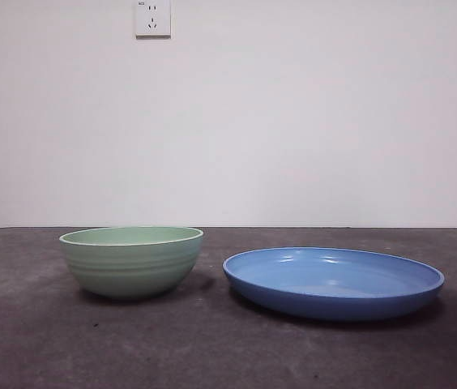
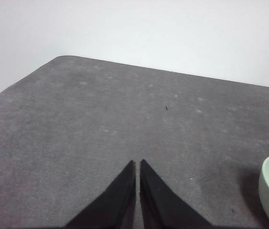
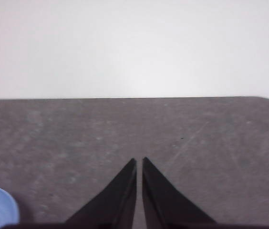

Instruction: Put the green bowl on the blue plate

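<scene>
Two dishes apart on table (image 1: 228,356): green bowl (image 1: 132,261) at 9 o'clock, blue plate (image 1: 334,282) at 3 o'clock. Left gripper (image 2: 138,163) and right gripper (image 3: 139,161): jaws closed, empty, above bare table.

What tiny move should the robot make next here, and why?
Probably the left end effector should open and move toward the green bowl. The bowl stands on the table beside the blue plate, ungrasped, and shows at the edge of the left wrist view only.

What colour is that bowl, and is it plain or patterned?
The green bowl is pale mint green with faint horizontal ridges around its outside; the front view shows it best.
</scene>
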Tool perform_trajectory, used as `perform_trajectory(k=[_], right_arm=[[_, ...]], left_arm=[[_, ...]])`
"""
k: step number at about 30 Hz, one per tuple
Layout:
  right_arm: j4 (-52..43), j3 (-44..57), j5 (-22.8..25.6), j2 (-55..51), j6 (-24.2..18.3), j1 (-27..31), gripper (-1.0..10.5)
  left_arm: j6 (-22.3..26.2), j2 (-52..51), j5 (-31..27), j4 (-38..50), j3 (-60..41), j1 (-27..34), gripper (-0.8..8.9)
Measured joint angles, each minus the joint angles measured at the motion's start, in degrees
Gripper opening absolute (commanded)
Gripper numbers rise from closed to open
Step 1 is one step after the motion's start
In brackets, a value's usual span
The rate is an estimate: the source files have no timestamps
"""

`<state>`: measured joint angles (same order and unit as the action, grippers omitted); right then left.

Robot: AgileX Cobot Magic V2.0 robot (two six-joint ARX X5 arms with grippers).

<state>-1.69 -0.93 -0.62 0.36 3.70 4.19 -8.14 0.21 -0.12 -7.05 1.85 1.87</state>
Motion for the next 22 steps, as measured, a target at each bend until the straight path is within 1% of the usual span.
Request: perform_trajectory(k=[5, 6, 9, 13, 16, 19, 22], right_arm=[[-0.1, -0.1, -3.6, 0.0, 7.9, 0.0, 0.1], [0.8, -0.7, -3.7, 0.2, 9.7, 0.0, 0.1], [3.4, -4.5, -3.8, 2.3, 13.3, 0.0, 0.1], [6.6, -12.7, -5.0, 6.7, 15.6, 0.0, 0.1], [9.2, -18.5, -7.9, 11.1, 16.6, 0.0, 0.1], [12.5, -23.7, -12.4, 15.4, 17.4, 0.0, 0.1], [17.3, -29.0, -17.5, 19.1, 17.6, 0.0, 0.1]], left_arm=[[-1.5, 0.3, 0.0, 0.0, 0.0, 0.0, 0.15], [-2.2, 0.7, 0.0, 0.0, 0.1, -0.1, 0.15], [-5.3, 2.6, 0.4, -0.1, 1.5, -0.6, 0.15], [-9.0, 6.0, 1.9, 0.9, 6.5, -1.7, 0.15], [-10.1, 9.9, 1.9, 1.4, 12.3, -2.4, 0.15], [-10.7, 14.8, 2.8, 0.6, 19.0, -2.9, 0.15], [-10.8, 20.1, 5.6, -2.0, 26.4, -3.4, 0.15]])
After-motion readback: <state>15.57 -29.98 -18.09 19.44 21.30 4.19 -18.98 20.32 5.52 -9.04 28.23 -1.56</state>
